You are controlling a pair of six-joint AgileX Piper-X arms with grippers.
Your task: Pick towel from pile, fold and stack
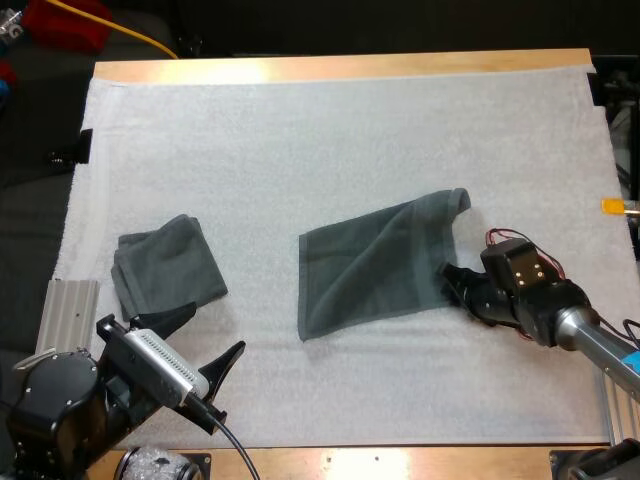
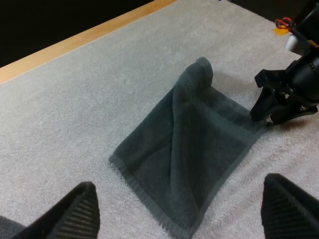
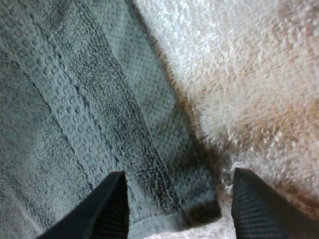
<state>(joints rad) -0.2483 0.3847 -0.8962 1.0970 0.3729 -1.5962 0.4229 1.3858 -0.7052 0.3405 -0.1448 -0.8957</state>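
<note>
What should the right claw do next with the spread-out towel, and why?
Probably shut the right gripper on the spread towel at its corner: the open fingers straddle that corner, which lies flat on the mat, not yet gripped.

- A dark grey-green towel (image 1: 375, 265) is laid open and creased near the middle of the mat (image 1: 300, 130), far corner curled.
- A folded towel (image 1: 165, 265) is set well apart, leftward.
</note>
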